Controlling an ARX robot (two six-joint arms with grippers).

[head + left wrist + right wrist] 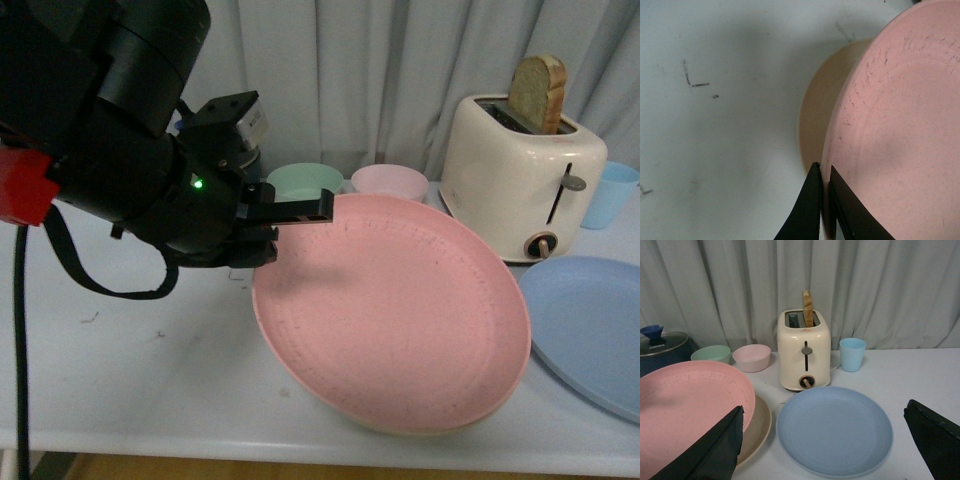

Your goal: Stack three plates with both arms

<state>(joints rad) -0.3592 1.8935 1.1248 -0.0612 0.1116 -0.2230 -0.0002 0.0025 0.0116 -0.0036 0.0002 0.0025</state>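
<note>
The right gripper (824, 412) has its fingers (715, 450) spread wide, and the blue plate (835, 440) lies flat on the desk (920, 375) between them. Beside it, the pink plate (690, 400) tilts over the cream plate (759, 427). A toaster (805, 357) holding bread (807, 307) stands behind.

No word, number or brand can be read in full in any view. The only lettering is a short printed word on the dark pot lid (659, 346), seen in the right wrist view, and it is too small to make out. The dark L-shaped mark (694, 80) on the bench (730, 165) is a scuff, not a character.
</note>
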